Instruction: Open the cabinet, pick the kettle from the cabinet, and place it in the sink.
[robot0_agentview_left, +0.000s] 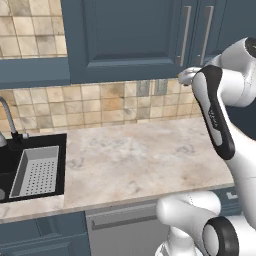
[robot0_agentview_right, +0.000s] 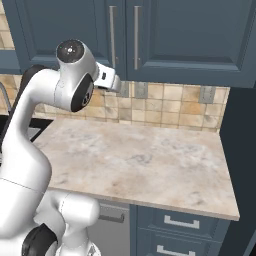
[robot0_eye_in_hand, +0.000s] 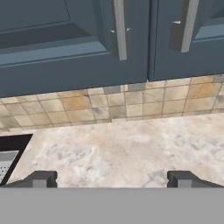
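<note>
Nothing is done yet: your cabinet (robot0_eye_in_hand: 78, 43) doors are closed (kettle unseen), gripper (robot0_eye_in_hand: 111, 178) spread wide and empty, sink (robot0_agentview_left: 30, 170) waiting.

Arm raised, end effector (robot0_eye_in_hand: 112, 178) fingers spread wide.

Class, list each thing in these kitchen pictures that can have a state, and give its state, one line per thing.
Dark blue-grey wall cabinet with double doors: both doors shut.
Robot's two-finger gripper: jaws open wide, holding nothing, facing the cabinet's grey bar handles.
Black recessed sink: holds a grey perforated tray, no kettle.
Blue drawers under the counter: shut.
</note>
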